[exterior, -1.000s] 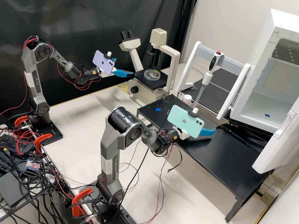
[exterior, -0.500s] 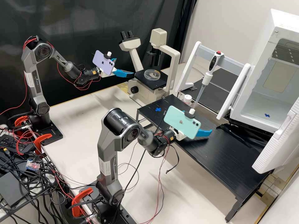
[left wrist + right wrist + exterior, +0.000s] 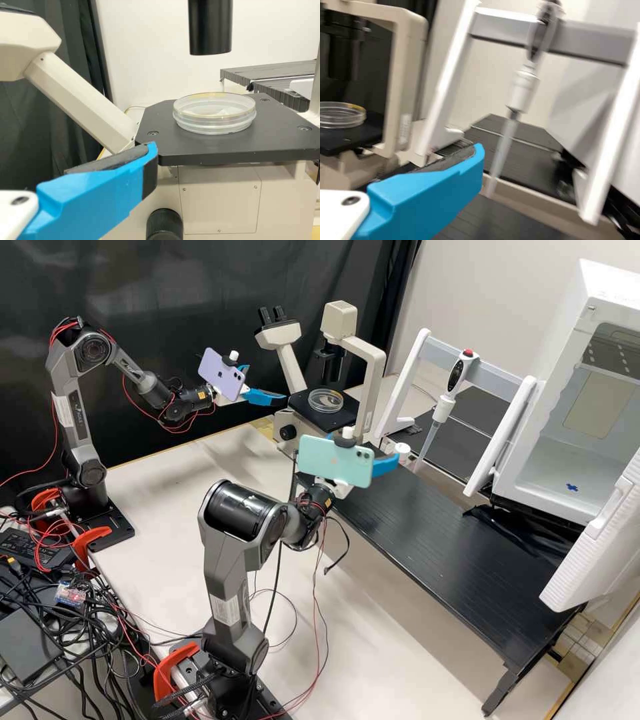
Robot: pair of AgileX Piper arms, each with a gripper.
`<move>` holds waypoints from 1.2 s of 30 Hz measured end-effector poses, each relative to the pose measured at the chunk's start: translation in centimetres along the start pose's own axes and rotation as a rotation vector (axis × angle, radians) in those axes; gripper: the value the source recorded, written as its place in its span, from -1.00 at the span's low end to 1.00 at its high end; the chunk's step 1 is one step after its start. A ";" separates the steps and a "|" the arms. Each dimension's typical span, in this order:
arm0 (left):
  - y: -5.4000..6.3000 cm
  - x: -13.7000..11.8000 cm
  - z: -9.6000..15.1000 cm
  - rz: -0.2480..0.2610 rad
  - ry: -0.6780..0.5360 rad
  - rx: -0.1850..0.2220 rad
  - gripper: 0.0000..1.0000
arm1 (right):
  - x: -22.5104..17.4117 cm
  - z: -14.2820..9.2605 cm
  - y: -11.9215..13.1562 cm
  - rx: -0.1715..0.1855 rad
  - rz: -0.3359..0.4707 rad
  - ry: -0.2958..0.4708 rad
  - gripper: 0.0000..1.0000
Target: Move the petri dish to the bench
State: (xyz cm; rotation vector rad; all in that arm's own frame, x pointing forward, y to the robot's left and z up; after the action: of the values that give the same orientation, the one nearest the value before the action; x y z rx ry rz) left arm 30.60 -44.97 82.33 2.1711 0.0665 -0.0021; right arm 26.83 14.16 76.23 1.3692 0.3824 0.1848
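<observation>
High view: a black curtain (image 3: 187,280) backs your setup; the arms stand on a pale surface (image 3: 153,487). Your petri dish (image 3: 325,401), clear and round, lies flat on the black stage (image 3: 335,420) of the microscope (image 3: 377,373). Your left gripper (image 3: 268,383), beside a purple phone (image 3: 222,373), is near the stage, jaws set wide. Your right gripper (image 3: 385,457), with a mint phone (image 3: 333,461), is over the near-microscope end of the raised black surface (image 3: 453,553), jaws also wide. A pipette (image 3: 441,411) hangs tip down from a white-legged stand (image 3: 500,370); the open white cabinet (image 3: 550,460) has a blue cross (image 3: 572,487) inside.

Left wrist view: you have the dish upright on the stage, under a black cylinder (image 3: 210,27) and apart from it. A blue jaw points toward the stage's edge; contact, cannot tell.

Right wrist view: the dish sits on the stage beyond the microscope's pale upright. You see one blue jaw, pad bare, with the pipette and stand farther off.
</observation>
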 end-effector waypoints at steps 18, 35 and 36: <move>0.0 0.0 0.0 0.000 0.000 0.000 1.00 | 8.8 -6.0 -3.2 -0.048 -0.115 0.129 1.00; 0.0 0.0 0.0 0.000 0.000 0.000 1.00 | 14.8 -8.1 -5.4 -0.112 -0.228 0.154 1.00; 0.0 0.0 0.0 0.000 0.000 0.000 1.00 | 15.1 -8.1 -5.5 -0.108 -0.237 0.153 1.00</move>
State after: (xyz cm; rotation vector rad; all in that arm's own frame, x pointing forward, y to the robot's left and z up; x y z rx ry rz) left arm 30.60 -44.97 82.33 2.1711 0.0665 -0.0021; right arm 37.26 25.76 67.23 1.1955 0.6501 0.1128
